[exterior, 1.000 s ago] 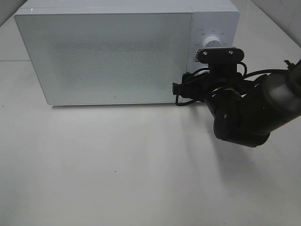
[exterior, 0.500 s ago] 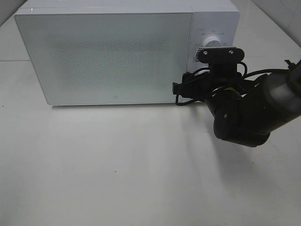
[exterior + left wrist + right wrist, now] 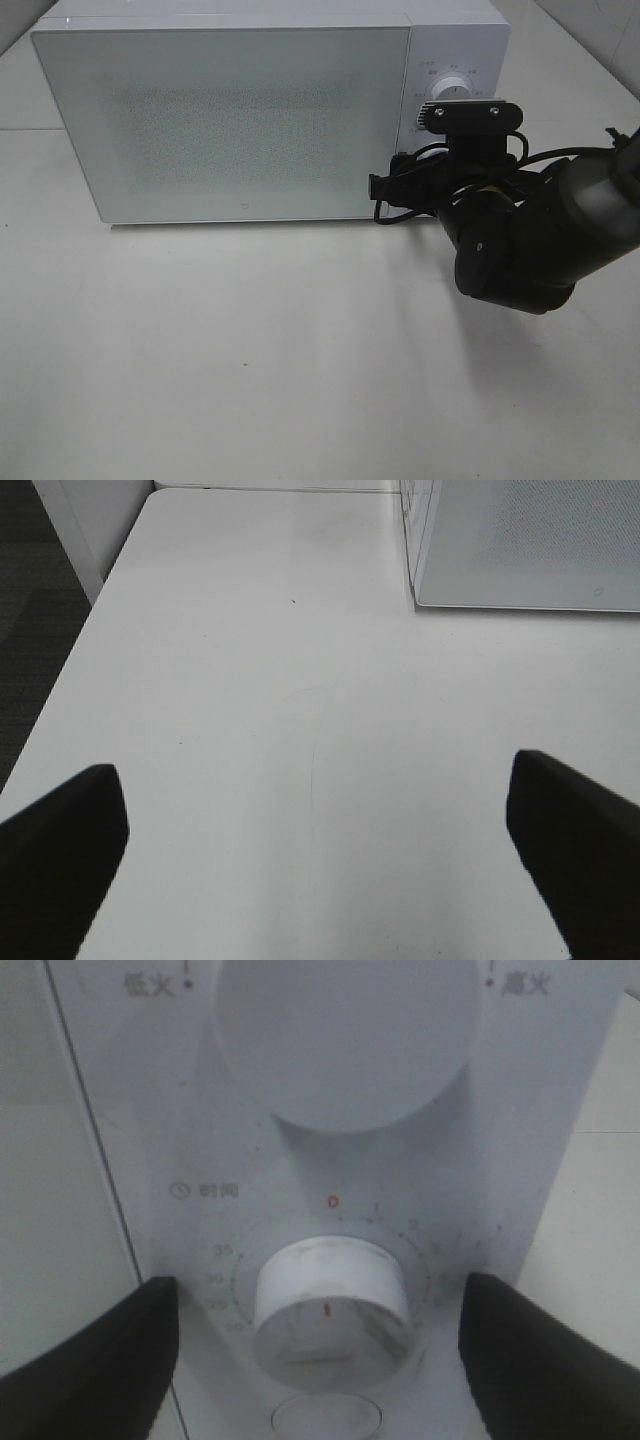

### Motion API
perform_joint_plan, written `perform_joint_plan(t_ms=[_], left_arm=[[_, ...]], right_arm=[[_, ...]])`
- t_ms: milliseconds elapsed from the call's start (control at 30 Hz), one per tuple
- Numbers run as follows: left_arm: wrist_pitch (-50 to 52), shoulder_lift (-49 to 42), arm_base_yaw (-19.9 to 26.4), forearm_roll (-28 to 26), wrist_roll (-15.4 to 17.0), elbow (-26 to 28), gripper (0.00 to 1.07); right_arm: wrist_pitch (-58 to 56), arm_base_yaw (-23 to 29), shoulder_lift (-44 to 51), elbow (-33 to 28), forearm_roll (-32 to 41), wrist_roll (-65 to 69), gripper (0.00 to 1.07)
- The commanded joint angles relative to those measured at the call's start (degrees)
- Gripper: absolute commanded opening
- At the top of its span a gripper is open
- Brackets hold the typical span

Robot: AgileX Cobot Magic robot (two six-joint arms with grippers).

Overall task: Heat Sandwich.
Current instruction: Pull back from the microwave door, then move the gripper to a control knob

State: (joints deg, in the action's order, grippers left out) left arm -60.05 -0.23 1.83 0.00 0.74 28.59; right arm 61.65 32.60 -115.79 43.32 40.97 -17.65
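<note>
Your microwave (image 3: pixel 230 120) sits at 12 o'clock on the tabletop (image 3: pixel 250 680) with its door shut. The sandwich is nowhere in view. It is probably already inside, but the frosted door shows nothing of it, so you cannot confirm that.

Your right end effector (image 3: pixel 318 1345) is at the control panel on the microwave's 3 o'clock side. Its jaws are spread wide on either side of the timer knob (image 3: pixel 330 1300) and grip nothing; they do not appear to touch the knob. Loading and closing look done. What seems left is closing on that knob and turning it to start the heating.

Your left end effector (image 3: pixel 320 850) hangs fully open and empty over bare tabletop at the microwave's 9 o'clock side.

From the high view the wrist camera and arm cover the right jaws and the lower knob. Only part of the power dial (image 3: pixel 345 1040) is in frame, and the timer's setting is hard to read.
</note>
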Motion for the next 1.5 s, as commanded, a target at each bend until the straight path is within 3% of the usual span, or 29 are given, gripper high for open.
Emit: perform_joint_plan(t_ms=[33, 367, 533, 567, 667, 833, 1033, 1133, 1300, 1433, 1500], left_arm=[[0.6, -1.7, 0.2, 0.0, 0.0, -0.3, 0.98], [0.6, -1.7, 0.2, 0.0, 0.0, -0.3, 0.98], [0.6, -1.7, 0.2, 0.0, 0.0, -0.3, 0.98], [0.6, -1.7, 0.2, 0.0, 0.0, -0.3, 0.98], [0.6, -1.7, 0.2, 0.0, 0.0, -0.3, 0.98], [0.6, -1.7, 0.2, 0.0, 0.0, -0.3, 0.98], [0.6, -1.7, 0.2, 0.0, 0.0, -0.3, 0.98], [0.6, -1.7, 0.2, 0.0, 0.0, -0.3, 0.98], [0.6, -1.7, 0.2, 0.0, 0.0, -0.3, 0.98], [0.6, -1.7, 0.2, 0.0, 0.0, -0.3, 0.98], [0.6, -1.7, 0.2, 0.0, 0.0, -0.3, 0.98]], right_arm=[[2.4, -0.2, 1.1, 0.1, 0.4, -0.2, 0.73], [3.2, 0.8, 2.8, 0.1, 0.5, -0.6, 0.65], [1.2, 0.4, 2.5, 0.1, 0.5, -0.6, 0.45], [0.5, 0.3, 1.9, 0.1, 0.5, -0.6, 0.37], [0.3, 0.3, 1.6, 0.1, 0.7, -0.6, 0.32], [0.5, 0.3, 1.5, 0.1, 1.7, -0.7, 0.37], [-0.4, 0.3, 1.5, 0.1, 1.7, -0.7, 0.58], [-0.5, 0.3, 1.5, 0.1, 1.7, -0.7, 0.61], [-0.5, 0.3, 1.5, 0.1, 1.7, -0.7, 0.57], [-0.7, 0.3, 1.5, 0.1, 1.7, -0.4, 0.44], [-0.7, 0.3, 1.5, 0.1, 1.7, -0.1, 0.31]])
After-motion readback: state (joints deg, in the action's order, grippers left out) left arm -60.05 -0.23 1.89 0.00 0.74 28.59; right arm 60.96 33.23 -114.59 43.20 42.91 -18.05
